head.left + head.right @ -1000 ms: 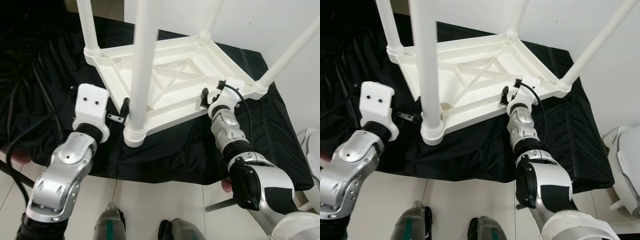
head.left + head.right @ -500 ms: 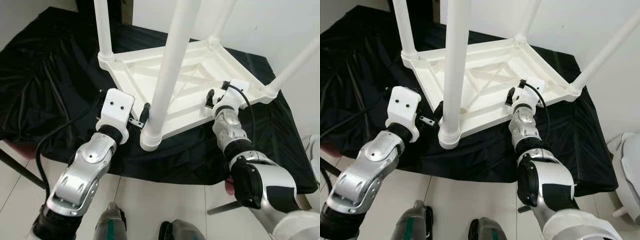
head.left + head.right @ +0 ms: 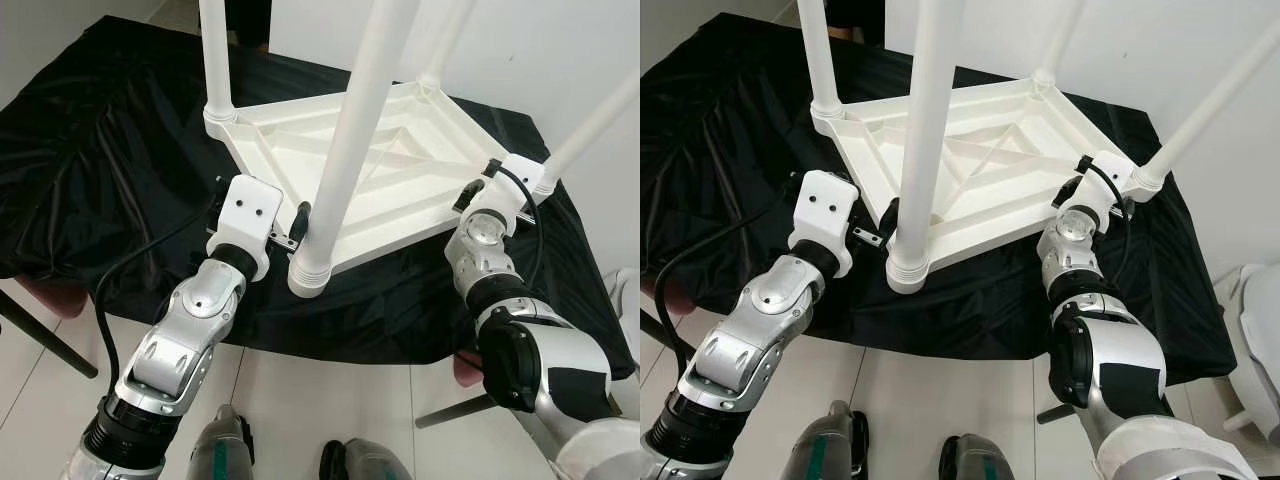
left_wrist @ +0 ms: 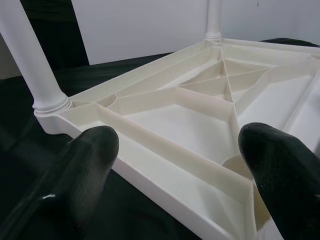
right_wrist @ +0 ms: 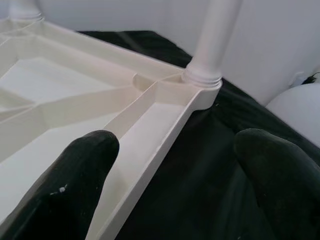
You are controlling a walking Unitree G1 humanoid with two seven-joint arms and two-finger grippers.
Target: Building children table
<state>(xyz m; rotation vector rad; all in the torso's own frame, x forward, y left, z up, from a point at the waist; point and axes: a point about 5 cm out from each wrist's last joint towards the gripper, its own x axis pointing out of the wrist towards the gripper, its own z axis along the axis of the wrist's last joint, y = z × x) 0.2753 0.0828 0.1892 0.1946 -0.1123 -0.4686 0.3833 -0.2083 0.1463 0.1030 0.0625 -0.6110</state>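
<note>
The white plastic children's table (image 3: 290,135) lies upside down on a black cloth (image 3: 90,150), with its legs standing up. My left gripper (image 3: 292,228) is open at the table's near-left rim, just beside the base of the nearest leg (image 3: 345,170); in the left wrist view its fingertips (image 4: 87,165) spread wide in front of the ribbed underside (image 4: 185,125). My right gripper (image 3: 468,193) is open at the near-right rim, close to the right corner leg (image 3: 590,125). In the right wrist view its fingers (image 5: 70,185) straddle that rim (image 5: 165,135).
The black cloth hangs over the front edge of its support. White tiled floor (image 3: 330,400) lies below, with my feet (image 3: 225,450) on it. A white rounded object (image 3: 628,290) sits at the far right. A dark slanted bar (image 3: 45,340) crosses the lower left. A white wall stands behind.
The camera has shifted. My right gripper has slid along the rim toward the right corner leg. My left arm has reached further forward and stays beside the nearest leg.
</note>
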